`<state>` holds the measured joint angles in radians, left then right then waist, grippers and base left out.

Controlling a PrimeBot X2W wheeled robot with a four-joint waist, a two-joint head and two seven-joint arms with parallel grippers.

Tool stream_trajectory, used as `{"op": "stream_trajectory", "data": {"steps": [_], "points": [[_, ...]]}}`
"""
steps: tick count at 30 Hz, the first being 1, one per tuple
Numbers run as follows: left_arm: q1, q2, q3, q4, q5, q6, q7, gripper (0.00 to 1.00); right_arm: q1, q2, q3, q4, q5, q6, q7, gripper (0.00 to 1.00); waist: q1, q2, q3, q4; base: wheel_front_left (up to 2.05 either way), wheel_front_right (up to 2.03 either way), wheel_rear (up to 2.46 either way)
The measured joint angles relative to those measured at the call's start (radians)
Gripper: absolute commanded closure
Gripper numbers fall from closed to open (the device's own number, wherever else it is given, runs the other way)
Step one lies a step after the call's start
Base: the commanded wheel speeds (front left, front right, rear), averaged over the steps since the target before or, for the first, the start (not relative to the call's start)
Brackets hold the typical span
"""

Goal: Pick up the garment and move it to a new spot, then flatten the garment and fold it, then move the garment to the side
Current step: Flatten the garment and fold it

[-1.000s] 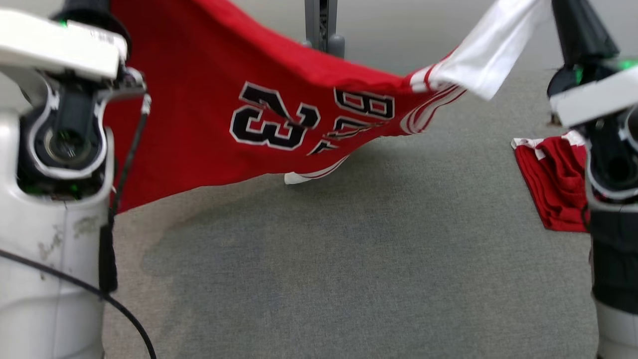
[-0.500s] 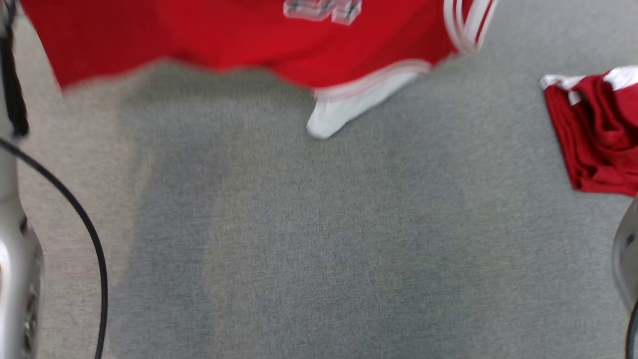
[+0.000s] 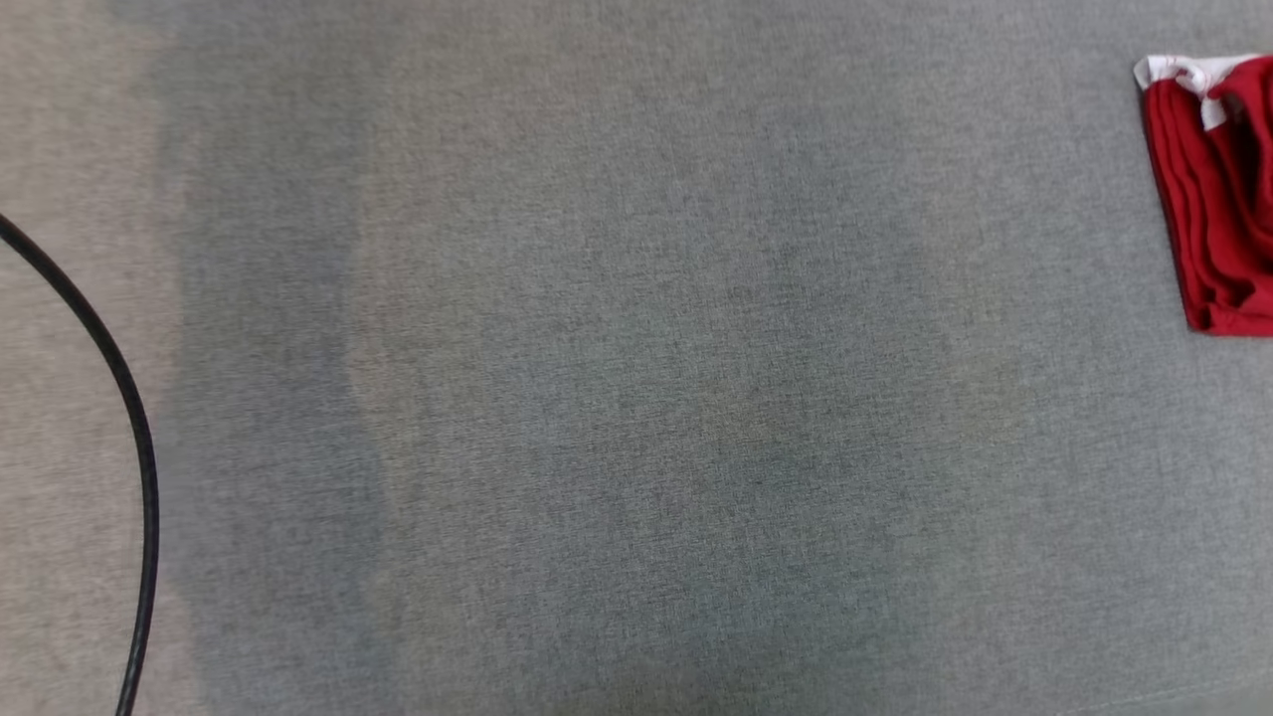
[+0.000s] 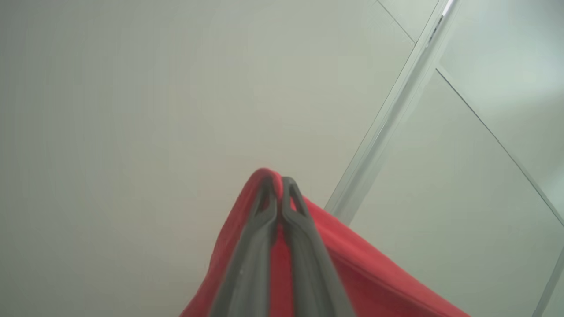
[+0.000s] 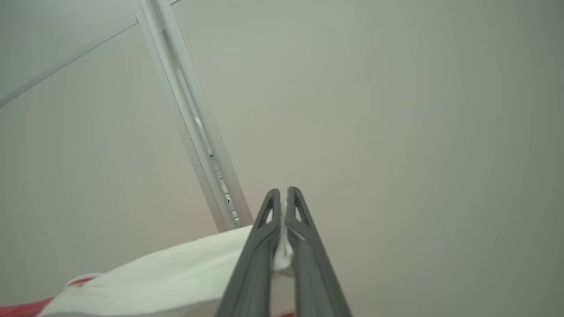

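My left end effector (image 4: 277,181), seen from the left wrist, has its two dark fingers pressed together on a fold of the red garment (image 4: 352,264). The cloth peaks over the fingertips and falls away to either side, toward the bottom of the view. Behind it are a pale wall and a slanting metal rail (image 4: 396,105).

From the right wrist, my right end effector (image 5: 283,193) is likewise clamped shut, with a pinch of the garment's white section (image 5: 176,273) bunched between the fingers. That white cloth stretches off to the lower left of the view, where a sliver of red shows under it at the corner. A pale framing bar (image 5: 194,119) runs diagonally behind it.

The head view looks straight down on the grey cloth-covered table (image 3: 636,398). A folded red cloth (image 3: 1218,199) with a white edge at its top corner lies at the far right, partly cut off by the frame. A black cable (image 3: 119,388) curves along the left side.

The garment is held up between my two end effectors, off the table.
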<state>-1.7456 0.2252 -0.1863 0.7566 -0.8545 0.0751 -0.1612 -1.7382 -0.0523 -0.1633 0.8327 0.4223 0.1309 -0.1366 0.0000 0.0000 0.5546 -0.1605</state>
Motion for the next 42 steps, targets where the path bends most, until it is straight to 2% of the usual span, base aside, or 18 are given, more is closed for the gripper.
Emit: {"op": "stream_trajectory", "data": {"steps": [7,13,17,23,28,36,42], "points": [[0.012,0.013,-0.006,0.13,-0.001,-0.073,-0.03,1.0,0.042,0.002,0.122,0.03,0.083,0.0,-0.036,1.0,0.0,0.0,0.068,-0.02,0.0,0.0,0.0],[0.111,0.026,-0.024,0.163,-0.019,-0.161,-0.027,1.0,0.174,-0.012,0.252,-0.031,0.192,0.0,-0.051,1.0,0.0,0.0,0.103,-0.029,0.0,0.0,0.0],[0.211,0.039,-0.034,0.104,-0.047,-0.192,-0.024,1.0,0.308,-0.051,0.347,-0.136,0.284,0.0,-0.055,1.0,0.0,0.0,0.085,-0.022,0.0,0.0,0.0],[0.46,0.079,-0.043,-0.072,-0.106,-0.201,-0.004,1.0,0.587,-0.143,0.433,-0.33,0.423,0.0,-0.045,1.0,0.0,0.0,0.03,-0.004,0.0,0.0,0.0],[0.751,0.09,-0.034,-0.256,-0.162,-0.194,0.012,1.0,0.884,-0.205,0.458,-0.515,0.523,0.0,-0.025,1.0,0.0,0.0,-0.036,0.014,0.0,0.0,0.0],[1.288,0.109,0.009,-0.579,-0.221,-0.084,-0.015,1.0,1.362,-0.227,0.453,-0.766,0.584,0.0,-0.006,1.0,0.0,0.0,-0.16,0.027,0.0,0.0,0.0],[1.53,0.102,-0.002,-0.697,-0.219,-0.027,-0.029,1.0,1.572,-0.218,0.41,-0.855,0.59,0.0,0.032,1.0,0.0,0.0,-0.231,0.03,0.0,0.0,0.0]]}}
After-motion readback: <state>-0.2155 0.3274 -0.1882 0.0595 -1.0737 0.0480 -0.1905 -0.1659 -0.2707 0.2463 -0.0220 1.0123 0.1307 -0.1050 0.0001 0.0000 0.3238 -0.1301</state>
